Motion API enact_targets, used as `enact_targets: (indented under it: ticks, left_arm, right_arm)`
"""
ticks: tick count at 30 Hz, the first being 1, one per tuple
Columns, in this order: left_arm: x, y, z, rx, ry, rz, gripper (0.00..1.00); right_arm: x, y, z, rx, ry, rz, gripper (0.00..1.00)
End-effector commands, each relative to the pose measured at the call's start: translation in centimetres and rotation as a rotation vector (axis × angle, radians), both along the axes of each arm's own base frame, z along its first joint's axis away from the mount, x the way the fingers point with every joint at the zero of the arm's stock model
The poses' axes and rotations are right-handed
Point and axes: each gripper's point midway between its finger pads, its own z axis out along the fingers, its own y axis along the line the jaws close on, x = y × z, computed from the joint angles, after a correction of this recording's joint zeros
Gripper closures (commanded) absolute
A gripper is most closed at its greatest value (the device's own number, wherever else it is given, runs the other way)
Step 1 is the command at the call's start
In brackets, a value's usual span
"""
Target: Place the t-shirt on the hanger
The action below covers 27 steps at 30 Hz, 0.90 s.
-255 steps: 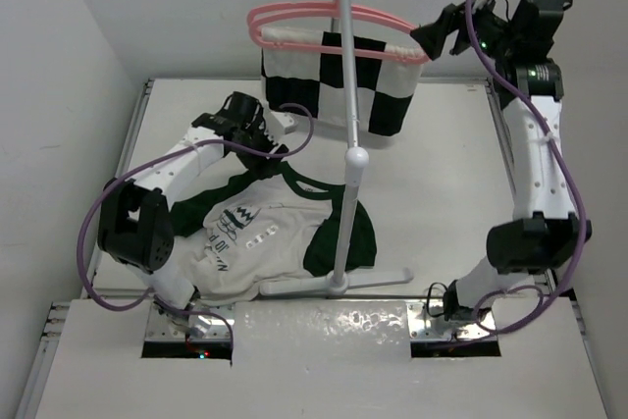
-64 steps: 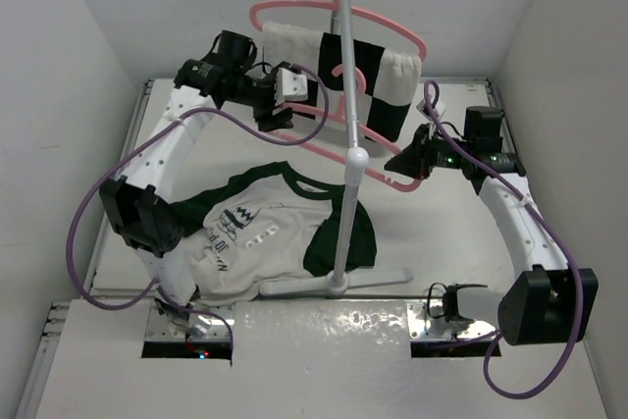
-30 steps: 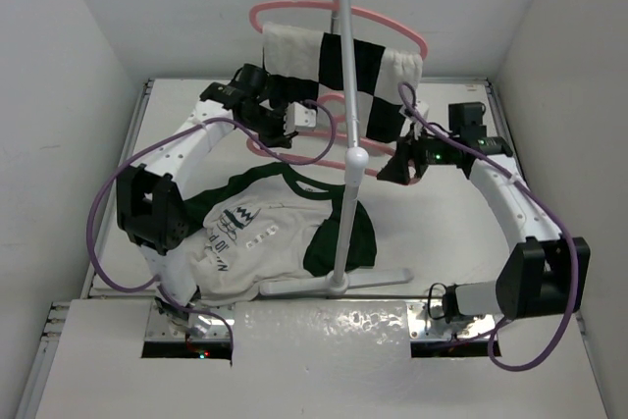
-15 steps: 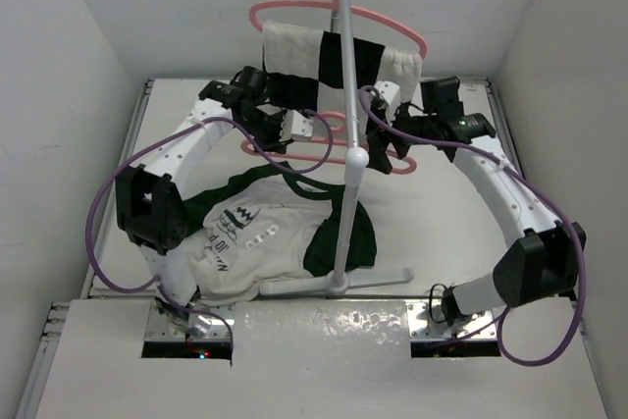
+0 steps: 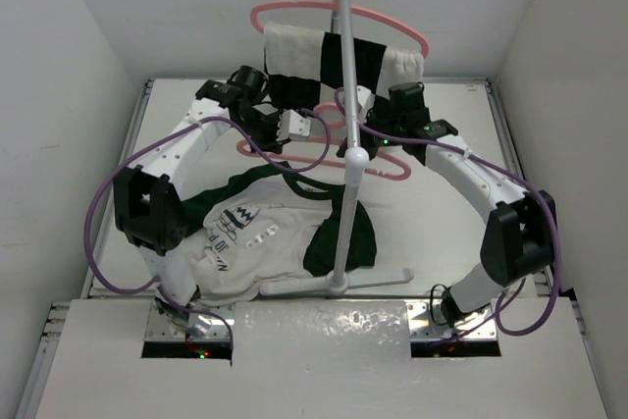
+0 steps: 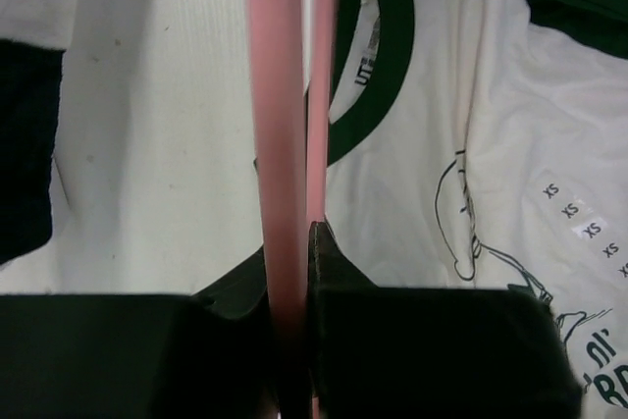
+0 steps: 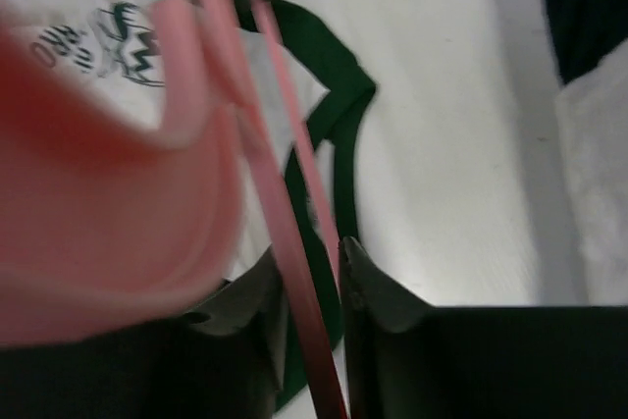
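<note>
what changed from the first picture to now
The right gripper took the hanger off the rack and lowered it; the left gripper left the t-shirt and clamped its left end; the right gripper then shifted toward its middle. The t-shirt lies unmoved, checkered cloth stays hung.

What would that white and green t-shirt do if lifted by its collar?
Probably sag: the t-shirt lies limp and creased on the table, so it looks floppy. It seems thin and light, likely bunching rather than rolling if pushed.
</note>
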Motion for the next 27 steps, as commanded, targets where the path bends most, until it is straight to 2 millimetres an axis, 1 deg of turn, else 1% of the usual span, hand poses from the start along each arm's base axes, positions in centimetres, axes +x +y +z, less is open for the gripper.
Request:
enact_targets:
  ticks: [1, 2, 3, 4, 6, 7, 8, 10, 11, 13, 14, 16, 17, 19, 20, 21, 24, 26, 27]
  left_arm:
    - [-1.1, -1.7, 3.6, -0.125, -0.041, -0.03, 1.0]
    - [-1.1, -2.0, 3.7, -0.141, -0.031, -0.02, 1.0]
    - [-1.0, -2.1, 3.7, -0.147, -0.03, -0.014, 1.0]
    - [-1.0, -2.1, 3.5, -0.15, -0.012, 0.005, 1.0]
    - [-0.3, -2.2, 3.6, -0.151, -0.029, 0.025, 1.0]
    - [0.0, -2.2, 3.6, -0.153, -0.019, 0.062, 1.0]
    - [1.0, -2.1, 3.9, -0.15, -0.048, 0.097, 0.92]
    - [1.8, -2.0, 4.0, -0.15, -0.048, 0.15, 0.82]
    - [2.1, -1.9, 4.0, -0.142, -0.055, 0.163, 0.74]
    - [1.9, -1.8, 3.8, -0.138, -0.043, 0.175, 0.68]
    - [1.9, -1.7, 3.5, -0.134, -0.037, 0.179, 0.6]
    - [1.9, -1.6, 3.4, -0.134, -0.033, 0.196, 0.56]
    - [1.9, -1.6, 3.3, -0.134, -0.032, 0.204, 0.54]
    - [1.9, -1.5, 3.2, -0.136, -0.028, 0.217, 0.54]
    - [2.0, -1.5, 3.2, -0.137, -0.031, 0.222, 0.54]
    - [2.1, -1.5, 3.3, -0.139, -0.033, 0.226, 0.53]
    - [2.3, -1.5, 3.5, -0.142, -0.042, 0.242, 0.53]
    - [2.9, -1.3, 4.2, -0.149, -0.069, 0.27, 0.53]
    - [3.1, -1.3, 4.8, -0.169, -0.066, 0.308, 0.53]
  right_arm:
    - [0.2, 1.6, 1.3, 0.119, -0.025, -0.013, 0.8]
    - [-0.2, 1.5, 0.6, 0.122, -0.005, -0.019, 0.86]
    - [-0.4, 1.6, 0.6, 0.13, 0.002, -0.018, 0.96]
    - [-0.7, 1.5, 0.7, 0.132, 0.001, -0.019, 1.0]
    - [-1.4, 1.4, 0.2, 0.124, 0.021, -0.004, 1.0]
    - [-1.7, 1.3, 0.2, 0.123, 0.027, 0.004, 1.0]
    - [-1.9, 1.3, 0.2, 0.124, 0.035, 0.011, 1.0]
    - [-2.8, 1.4, -0.1, 0.124, 0.069, 0.037, 1.0]
    - [-3.1, 1.4, -0.3, 0.125, 0.084, 0.042, 1.0]
    - [-3.8, 1.5, -0.7, 0.129, 0.117, 0.061, 1.0]
    - [-4.2, 1.5, -1.1, 0.129, 0.139, 0.066, 1.0]
    - [-4.9, 1.4, -1.7, 0.127, 0.181, 0.063, 1.0]
    - [-5.4, 1.1, -2.4, 0.119, 0.204, 0.054, 1.0]
    - [-5.8, 1.0, -2.9, 0.123, 0.215, 0.049, 1.0]
    - [-6.3, 0.9, -3.5, 0.123, 0.233, 0.046, 1.0]
    - [-6.3, 0.9, -3.3, 0.135, 0.229, 0.04, 1.0]
    - [-6.6, 0.6, -3.4, 0.134, 0.237, 0.03, 1.0]
    - [-6.3, 0.0, -3.3, 0.138, 0.241, 0.002, 1.0]
    - [-6.1, -0.4, -3.3, 0.137, 0.24, -0.016, 1.0]
